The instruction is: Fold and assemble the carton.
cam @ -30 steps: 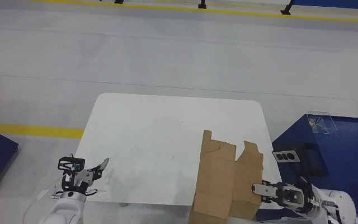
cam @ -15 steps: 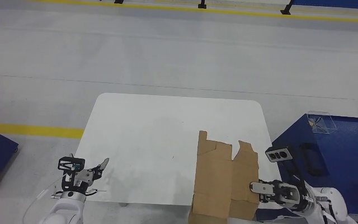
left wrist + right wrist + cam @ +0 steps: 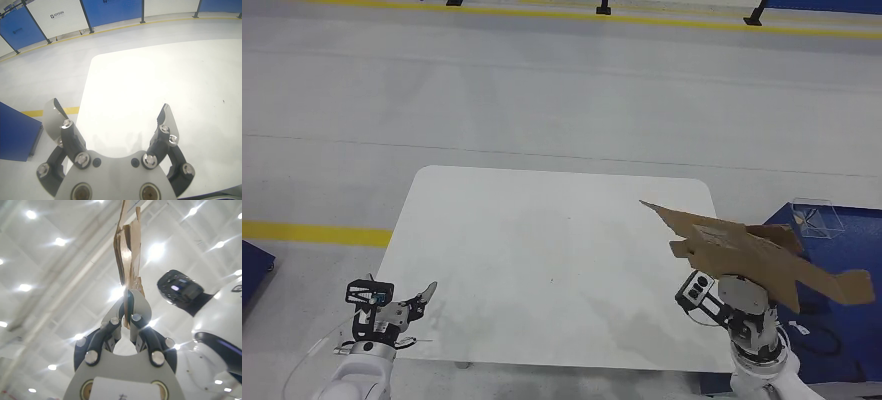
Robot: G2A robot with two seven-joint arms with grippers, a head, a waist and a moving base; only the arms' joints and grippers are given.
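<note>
- Fingers (image 3: 140, 308) of the right gripper (image 3: 126, 294) were clamped on an edge of the flattened carton (image 3: 742, 250).
- That carton was held in the air, tilted, over the right edge of the white table (image 3: 542, 260) (wrist camera pointed up at the ceiling (image 3: 47, 279)).
- Left gripper (image 3: 110, 103) hovered by the table's near left corner, jaws spread wide and empty.

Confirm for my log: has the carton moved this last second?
Yes. The carton turned and tilted in the air, swinging past the white table's right edge, in the right gripper.
</note>
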